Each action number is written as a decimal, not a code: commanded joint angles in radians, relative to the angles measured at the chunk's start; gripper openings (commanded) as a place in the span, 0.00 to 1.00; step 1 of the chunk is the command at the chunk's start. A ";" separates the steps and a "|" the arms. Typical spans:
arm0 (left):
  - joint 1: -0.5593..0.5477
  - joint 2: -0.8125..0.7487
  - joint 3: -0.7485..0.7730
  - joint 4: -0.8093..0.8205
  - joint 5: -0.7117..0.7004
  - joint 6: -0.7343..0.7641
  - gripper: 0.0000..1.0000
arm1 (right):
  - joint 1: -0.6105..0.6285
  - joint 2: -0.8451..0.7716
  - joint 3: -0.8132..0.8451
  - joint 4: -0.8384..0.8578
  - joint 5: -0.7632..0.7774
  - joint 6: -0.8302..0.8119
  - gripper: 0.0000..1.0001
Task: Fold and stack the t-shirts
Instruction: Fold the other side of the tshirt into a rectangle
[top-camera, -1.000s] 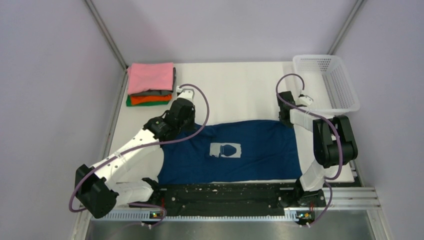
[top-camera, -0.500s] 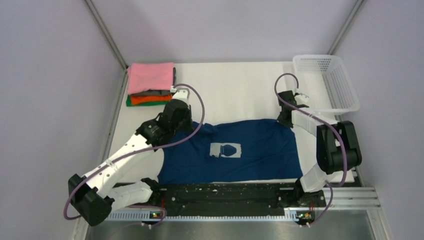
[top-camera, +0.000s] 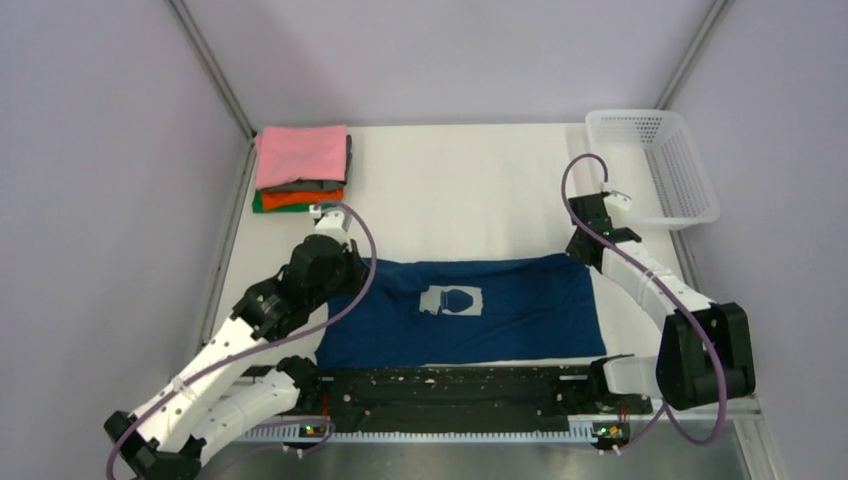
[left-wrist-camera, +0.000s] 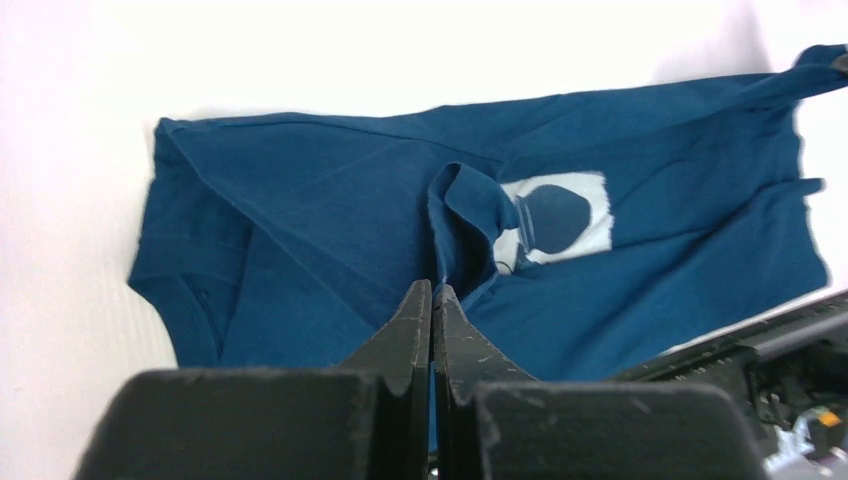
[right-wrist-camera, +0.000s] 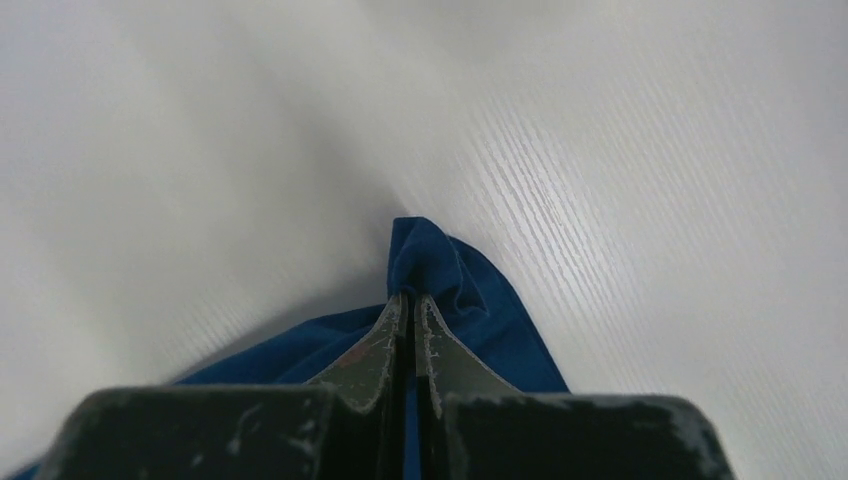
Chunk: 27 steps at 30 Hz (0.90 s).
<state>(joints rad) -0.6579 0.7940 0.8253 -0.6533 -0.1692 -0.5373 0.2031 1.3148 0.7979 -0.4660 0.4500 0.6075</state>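
Note:
The navy blue t-shirt (top-camera: 470, 310) with its white chest print (top-camera: 451, 299) lies spread across the near half of the table. My left gripper (top-camera: 352, 268) is shut on the shirt's far left edge. In the left wrist view the closed tips (left-wrist-camera: 433, 290) pinch a raised fold of the navy cloth (left-wrist-camera: 330, 210). My right gripper (top-camera: 581, 250) is shut on the far right corner. The right wrist view shows a tuft of the cloth (right-wrist-camera: 470, 290) clamped between its tips (right-wrist-camera: 408, 297). A folded stack (top-camera: 300, 175) sits at the far left: pink (top-camera: 300, 152) on top, then grey, orange (top-camera: 300, 198) and green.
A white plastic mesh basket (top-camera: 690, 165) stands at the far right corner. A black rail (top-camera: 450, 385) runs along the near table edge, just below the shirt's hem. Grey walls close in both sides. White table surface (top-camera: 460, 190) lies between the shirt and the back wall.
Both grippers have moved toward the near edge with the shirt's far edge in them, so the shirt's far edge now lies closer to me. Both arms have swung outward.

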 joint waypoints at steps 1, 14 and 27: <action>-0.005 -0.117 -0.049 -0.025 0.061 -0.084 0.00 | 0.013 -0.083 -0.027 -0.028 0.030 -0.044 0.00; -0.005 -0.293 -0.136 -0.169 0.087 -0.249 0.00 | 0.013 -0.168 -0.070 -0.053 -0.029 -0.056 0.00; -0.005 -0.461 -0.284 -0.318 0.164 -0.499 0.91 | 0.012 -0.240 -0.135 -0.227 0.145 0.043 0.70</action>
<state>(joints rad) -0.6601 0.4026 0.5224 -0.9546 -0.0193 -0.9649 0.2073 1.1267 0.6590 -0.6285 0.4763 0.6018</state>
